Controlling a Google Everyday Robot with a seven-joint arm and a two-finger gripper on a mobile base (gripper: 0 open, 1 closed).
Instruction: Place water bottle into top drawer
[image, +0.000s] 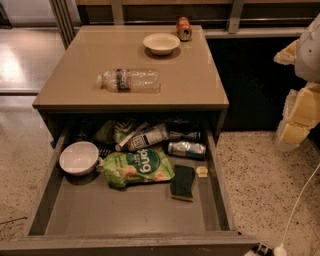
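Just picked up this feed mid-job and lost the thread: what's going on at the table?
The water bottle lies on its side on the tan table, with nothing gripping it. The top drawer below is pulled open; a white bowl, green snack bag, labelled bottle, silver can and sponge sit toward its back. The gripper is at the right edge of the view, beside the table and apart from the bottle.

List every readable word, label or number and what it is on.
"ang", partly hidden: white letters on the green bag in the top drawer.
Water bottle label, on the table: too blurred.
Printed bottle label, in the drawer: too blurred.
Silver can, orange can: unreadable.
Gripper, right of the table: no text seen.
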